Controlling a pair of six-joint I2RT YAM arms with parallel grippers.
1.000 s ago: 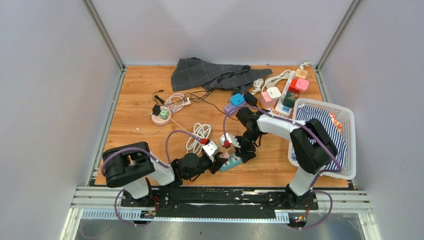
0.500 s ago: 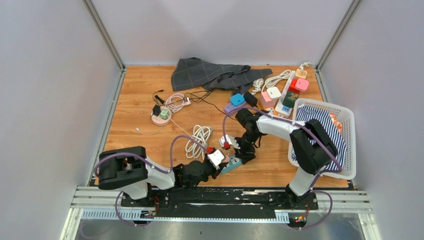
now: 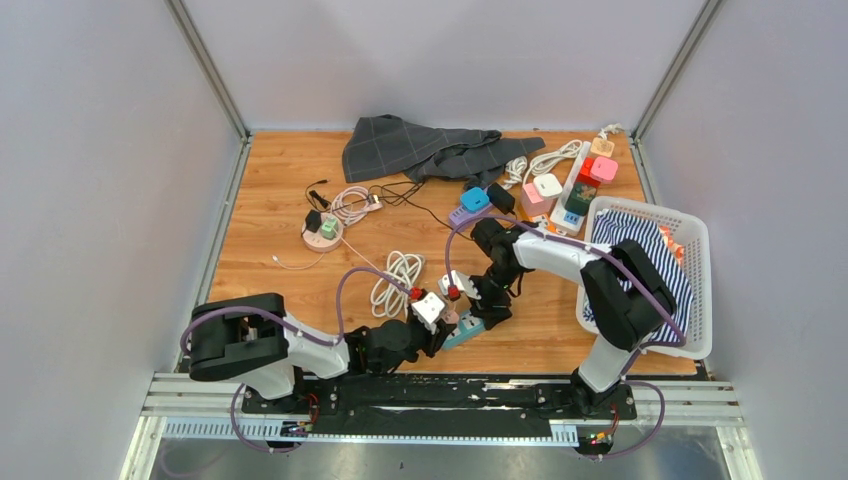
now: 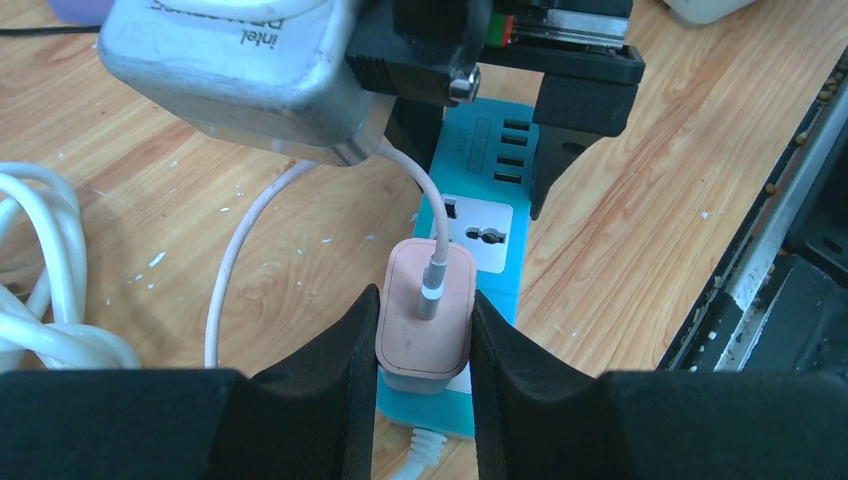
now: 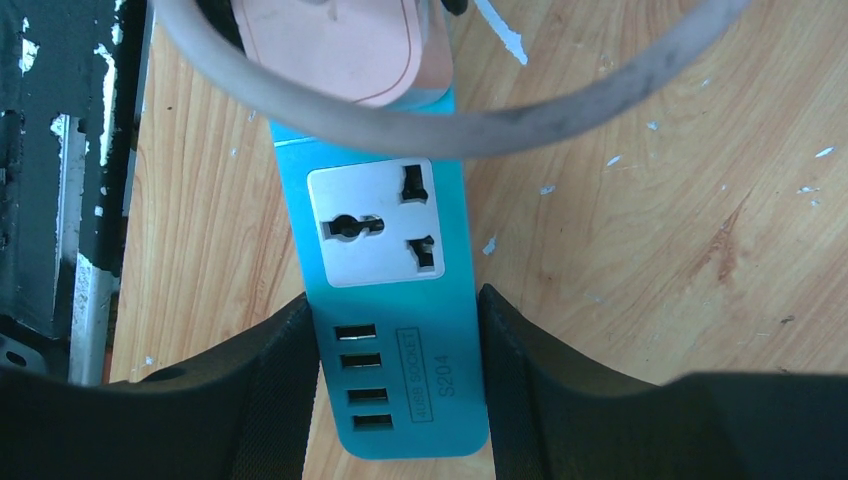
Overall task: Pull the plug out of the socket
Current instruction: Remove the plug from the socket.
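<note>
Left wrist view: the left gripper [image 4: 422, 310] has its fingers clamped on the sides of the pink plug [image 4: 425, 345]. The plug stands on the near end of the blue strip [image 4: 478, 150], and its cable [image 4: 250, 230] curves off leftward. Right wrist view: the right gripper [image 5: 395, 300] squeezes the strip's USB end between its fingers.

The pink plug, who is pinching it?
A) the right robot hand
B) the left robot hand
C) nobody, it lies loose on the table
B: in the left wrist view the left gripper has its fingers pressed on both sides of the pink plug, while the right gripper clamps the blue power strip that the plug sits in.
</note>
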